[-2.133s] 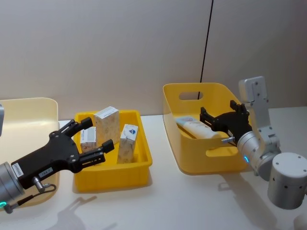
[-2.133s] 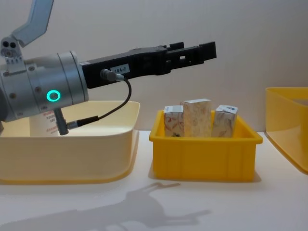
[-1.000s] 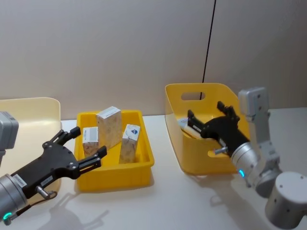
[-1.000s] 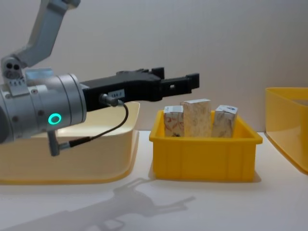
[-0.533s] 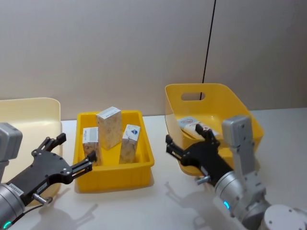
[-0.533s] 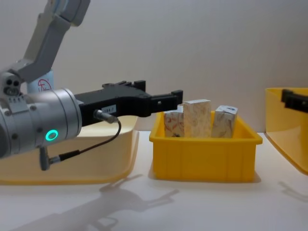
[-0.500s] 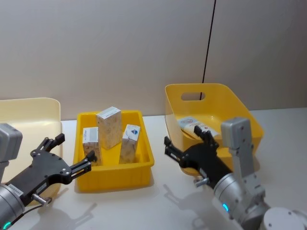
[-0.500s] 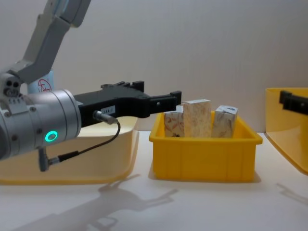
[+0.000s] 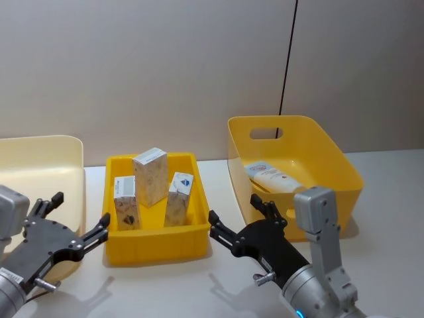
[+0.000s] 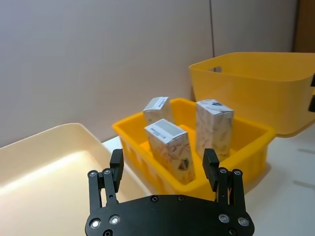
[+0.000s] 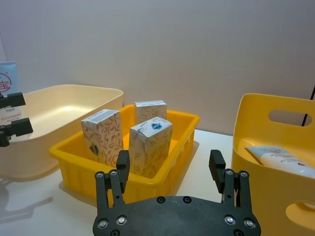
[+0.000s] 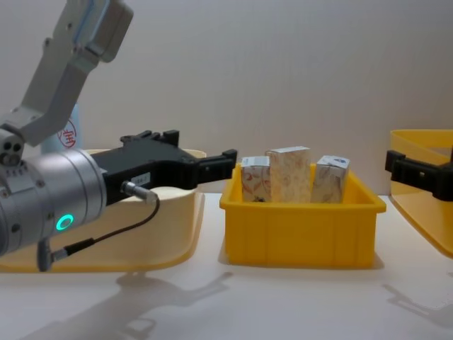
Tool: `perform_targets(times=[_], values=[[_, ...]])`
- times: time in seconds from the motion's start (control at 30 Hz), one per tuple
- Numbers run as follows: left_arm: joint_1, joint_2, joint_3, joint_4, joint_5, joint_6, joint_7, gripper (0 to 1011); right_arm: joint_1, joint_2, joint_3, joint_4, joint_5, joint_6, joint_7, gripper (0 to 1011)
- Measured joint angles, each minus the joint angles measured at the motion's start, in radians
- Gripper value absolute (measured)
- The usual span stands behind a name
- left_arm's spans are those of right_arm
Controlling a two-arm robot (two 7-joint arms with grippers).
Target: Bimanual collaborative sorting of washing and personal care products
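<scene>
The cream bin [image 9: 46,149] sits at my 10 o'clock and the deep yellow basket [image 9: 331,156] at 2 o'clock. The shallow yellow tray [image 9: 159,248] is straight ahead at 12, between them. My left hand [image 9: 82,207] hangs low at 7 o'clock, just in front of the cream bin, spread wide and empty. My right hand [image 9: 234,207] hangs at 5 o'clock, in front of the gap between tray and basket, also spread with nothing in it. One squeeze tube [image 9: 271,177] lies on the basket floor, and a light-blue tube [image 12: 67,131] stands upright in the cream bin. Three white cartons [image 9: 149,175] stand close together in the tray, the tallest between the other two.

I judge I'm between picks, with both hands free. To do this well, each hand should keep to its own side, so the two never meet over the tray. For a carton, I'd come down from above and close across the narrow faces of an outer one first. Then I'd lift straight up so its neighbours don't topple. A tube is probably soft, so I'd pinch it gently at mid-body.

The bench [image 9: 172,291] is white and matte, and my hands cast shadows on it. Behind it is a plain grey-beige wall [image 9: 132,66], with a thin dark line [image 9: 288,59] running down it at 1 o'clock.
</scene>
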Motion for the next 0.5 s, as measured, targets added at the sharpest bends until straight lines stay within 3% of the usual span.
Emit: perform_targets(times=[0.5], values=[[0.059,0.014,0.003,-0.051,0.092,0.002,0.180,1002,-0.001,0.000,0.001,-0.001,0.000,0.000,0.000,1001]])
